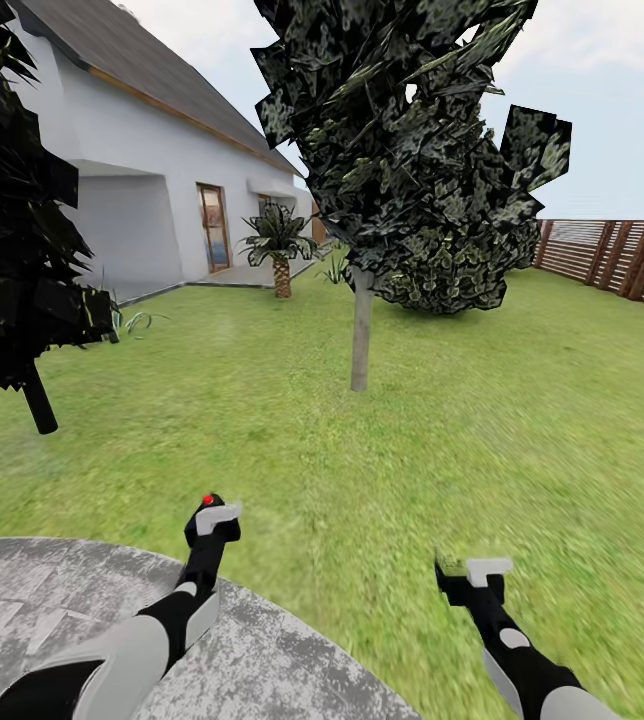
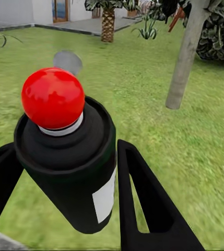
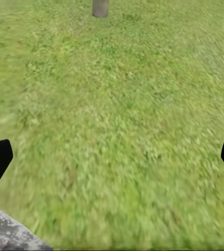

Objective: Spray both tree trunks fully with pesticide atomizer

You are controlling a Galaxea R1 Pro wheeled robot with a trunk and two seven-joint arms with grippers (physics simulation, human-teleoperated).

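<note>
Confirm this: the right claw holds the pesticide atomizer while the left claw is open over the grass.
Sides are swapped. The left wrist view shows the left claw shut on the pesticide atomizer; the right wrist view shows the right claw open over the grass.

Pesticide atomizer (image 2: 70,157) — a small black spray bottle with a white label patch on its side and a round red tip on a grey collar — sits upright between the two dark fingers of the left gripper (image 1: 212,515), red tip (image 1: 207,499) uppermost, above the lawn's edge. Tree (image 1: 402,150): a crown of flat, dark mottled leaves on a straight, bare grey-brown tree trunk (image 1: 361,335), standing upright in the grass ahead, well apart from the bottle. In the left wrist view the same trunk (image 2: 187,52) rises beyond the bottle.
</note>
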